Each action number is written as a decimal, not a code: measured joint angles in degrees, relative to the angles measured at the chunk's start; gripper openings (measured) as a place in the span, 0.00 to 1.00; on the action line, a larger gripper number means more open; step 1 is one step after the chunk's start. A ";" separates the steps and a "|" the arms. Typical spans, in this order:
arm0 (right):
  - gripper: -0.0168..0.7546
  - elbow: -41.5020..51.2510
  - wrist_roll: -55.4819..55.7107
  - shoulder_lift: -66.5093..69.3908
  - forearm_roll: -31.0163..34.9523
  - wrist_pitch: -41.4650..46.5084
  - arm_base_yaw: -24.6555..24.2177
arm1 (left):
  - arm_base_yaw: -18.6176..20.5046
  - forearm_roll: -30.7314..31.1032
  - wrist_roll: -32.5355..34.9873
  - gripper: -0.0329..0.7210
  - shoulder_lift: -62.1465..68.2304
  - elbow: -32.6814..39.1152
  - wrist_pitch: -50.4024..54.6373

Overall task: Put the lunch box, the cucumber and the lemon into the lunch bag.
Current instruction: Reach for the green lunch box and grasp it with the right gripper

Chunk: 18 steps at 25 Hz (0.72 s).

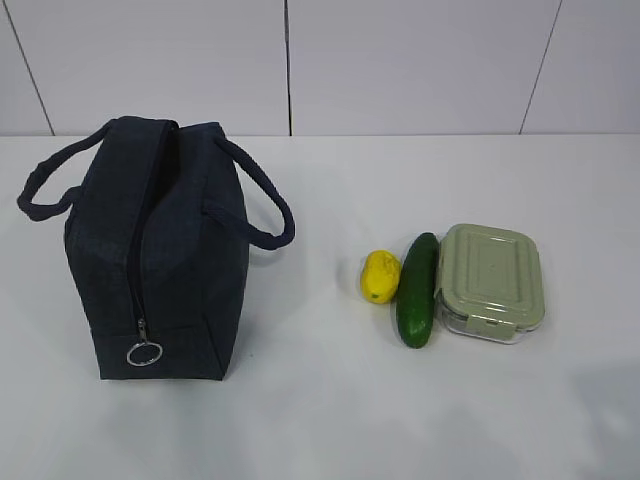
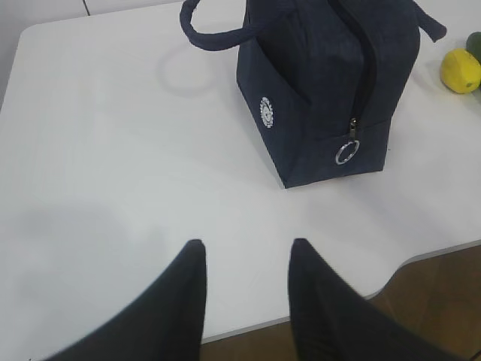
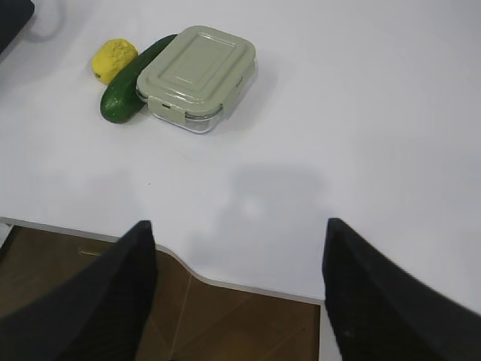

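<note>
The dark navy lunch bag (image 1: 160, 250) stands upright on the left of the white table, its zipper open and the ring pull (image 1: 144, 353) hanging low at the front. To its right lie the yellow lemon (image 1: 380, 275), the dark green cucumber (image 1: 419, 290) and the lunch box (image 1: 491, 282) with a sage-green lid, side by side. My left gripper (image 2: 246, 244) hovers open and empty over the table's near edge, well short of the lunch bag (image 2: 323, 83). Over the same front edge my right gripper (image 3: 237, 224) stands wide open, apart from the lunch box (image 3: 197, 74), cucumber (image 3: 129, 86) and lemon (image 3: 114, 59).
The table's front edge (image 3: 225, 284) with a curved cut-out runs under both grippers, with brown floor (image 3: 225, 323) below. A white panelled wall (image 1: 400, 60) stands behind the table. Neither arm shows in the exterior view.
</note>
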 joint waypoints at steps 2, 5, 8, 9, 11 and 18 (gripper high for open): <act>0.71 0.00 0.00 0.00 0.00 0.00 0.00 | 0.00 0.00 0.00 0.37 0.00 0.00 0.00; 0.71 0.00 0.00 0.00 0.00 0.00 0.00 | 0.00 0.00 0.00 0.36 0.00 0.00 0.00; 0.71 0.00 0.00 0.00 0.00 0.00 0.00 | 0.00 0.00 0.00 0.36 0.00 0.00 0.00; 0.71 0.00 0.00 0.00 0.00 0.00 0.00 | 0.00 0.00 0.00 0.36 0.00 0.00 0.00; 0.71 0.00 0.00 0.00 0.00 0.00 0.00 | 0.00 0.00 0.00 0.36 0.00 0.00 0.00; 0.71 0.00 0.00 0.00 0.00 0.00 0.00 | 0.00 0.00 0.00 0.36 0.00 0.00 0.00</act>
